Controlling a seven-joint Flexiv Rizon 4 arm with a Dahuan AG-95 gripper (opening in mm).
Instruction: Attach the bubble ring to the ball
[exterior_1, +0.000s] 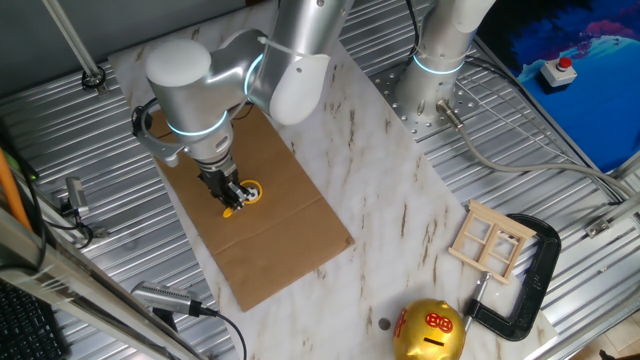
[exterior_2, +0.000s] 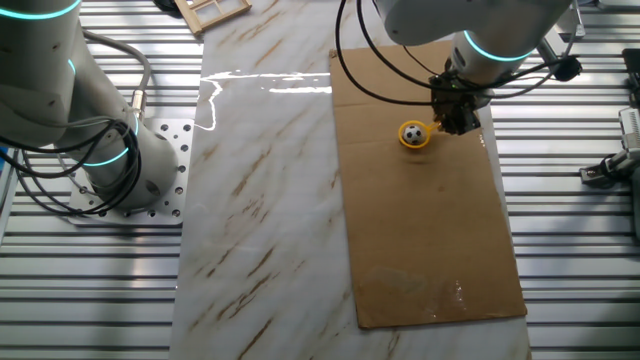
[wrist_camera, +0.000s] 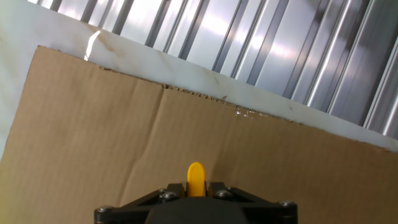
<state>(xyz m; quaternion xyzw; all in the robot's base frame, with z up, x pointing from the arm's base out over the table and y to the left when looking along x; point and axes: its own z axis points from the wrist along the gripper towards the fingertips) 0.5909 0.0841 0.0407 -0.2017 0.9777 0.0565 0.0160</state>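
Note:
The bubble ring (exterior_2: 414, 135) is a yellow hoop lying on the brown cardboard sheet (exterior_2: 420, 220). The black-and-white ball (exterior_2: 412, 132) sits inside the hoop. My gripper (exterior_2: 447, 122) is shut on the ring's short handle, right beside the hoop. In the one fixed view the gripper (exterior_1: 232, 198) is low over the cardboard (exterior_1: 260, 220), with the yellow ring (exterior_1: 247, 192) at its tips; the ball can be made out inside it there. In the hand view the yellow handle (wrist_camera: 195, 178) sticks out between the black jaws; hoop and ball are hidden.
The cardboard lies on a marble board (exterior_1: 400, 200) over a ribbed metal table. A gold piggy bank (exterior_1: 430, 330), a small wooden frame (exterior_1: 490, 240) and a black clamp (exterior_1: 530, 275) sit at one end. A second arm's base (exterior_2: 110, 150) stands beside the board.

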